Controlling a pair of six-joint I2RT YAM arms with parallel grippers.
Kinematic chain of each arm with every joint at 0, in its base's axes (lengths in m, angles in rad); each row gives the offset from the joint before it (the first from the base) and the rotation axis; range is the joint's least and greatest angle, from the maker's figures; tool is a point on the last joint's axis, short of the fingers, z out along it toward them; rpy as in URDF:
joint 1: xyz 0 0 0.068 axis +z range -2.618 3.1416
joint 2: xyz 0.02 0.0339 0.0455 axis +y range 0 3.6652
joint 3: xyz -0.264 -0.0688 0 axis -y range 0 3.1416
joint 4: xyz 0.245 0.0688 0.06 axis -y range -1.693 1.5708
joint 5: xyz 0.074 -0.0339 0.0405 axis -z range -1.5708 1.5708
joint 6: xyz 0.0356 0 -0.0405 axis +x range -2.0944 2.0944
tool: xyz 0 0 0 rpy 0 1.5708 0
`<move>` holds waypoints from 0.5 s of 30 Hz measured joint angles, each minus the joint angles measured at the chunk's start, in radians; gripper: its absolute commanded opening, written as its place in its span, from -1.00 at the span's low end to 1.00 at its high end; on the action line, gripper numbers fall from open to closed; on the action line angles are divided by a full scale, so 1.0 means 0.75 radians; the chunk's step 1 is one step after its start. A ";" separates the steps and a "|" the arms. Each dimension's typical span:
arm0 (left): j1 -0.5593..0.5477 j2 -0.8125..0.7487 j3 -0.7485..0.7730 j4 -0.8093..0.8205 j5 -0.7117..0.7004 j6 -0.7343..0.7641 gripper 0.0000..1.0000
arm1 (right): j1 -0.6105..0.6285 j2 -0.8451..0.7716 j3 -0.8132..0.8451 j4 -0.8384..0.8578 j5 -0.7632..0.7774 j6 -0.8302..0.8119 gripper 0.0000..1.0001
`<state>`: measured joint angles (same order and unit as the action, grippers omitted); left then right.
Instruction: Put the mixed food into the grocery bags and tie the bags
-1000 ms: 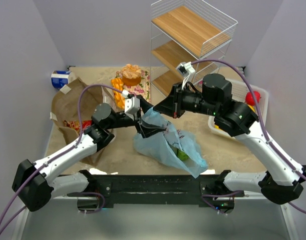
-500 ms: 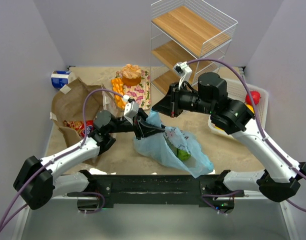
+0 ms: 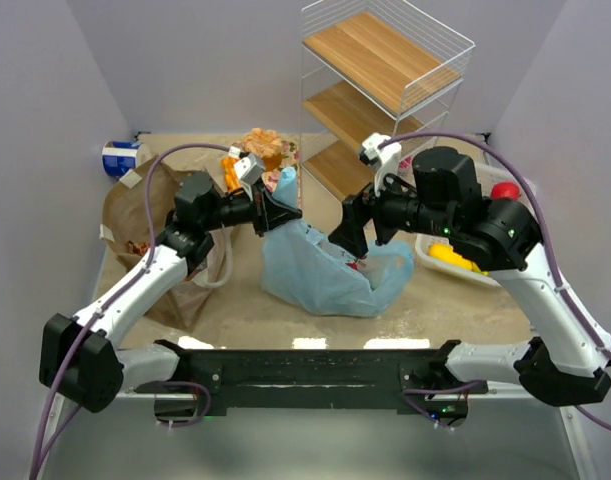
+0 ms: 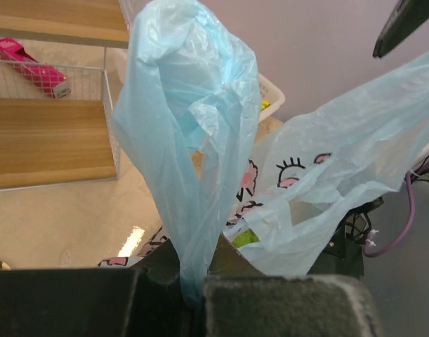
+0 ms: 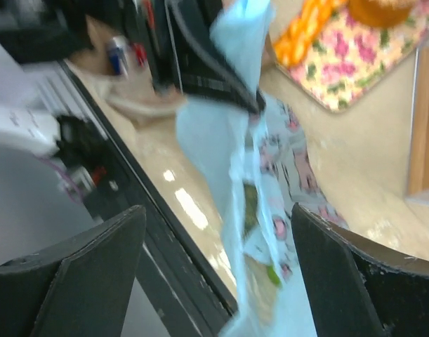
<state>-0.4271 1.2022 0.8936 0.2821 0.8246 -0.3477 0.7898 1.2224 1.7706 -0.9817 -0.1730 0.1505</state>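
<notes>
At the middle of the table (image 3: 465, 305), a blue bag (image 3: 315, 275) sat bunched
The left gripper (image 4: 193, 295) pinched its handle (image 4: 186, 105) tight; the right gripper (image 5: 218, 210) gaped wide, holding nothing

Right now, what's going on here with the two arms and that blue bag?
The left tool is shut on one handle of the blue bag and holds it up. The right tool stands open at the bag's other side, gripping nothing. A green item shows inside the bag, whose handles are not yet tied. The brown bag sits at the left, under the left arm.
</notes>
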 measured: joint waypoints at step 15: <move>0.103 0.202 0.040 -0.197 0.044 0.127 -1.00 | 0.000 -0.242 -0.151 -0.128 0.064 -0.174 0.97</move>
<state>-0.3496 1.3540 0.9237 0.1345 0.8577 -0.2523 0.7898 1.0409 1.6573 -1.0775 -0.1253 0.0196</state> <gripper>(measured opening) 0.018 0.984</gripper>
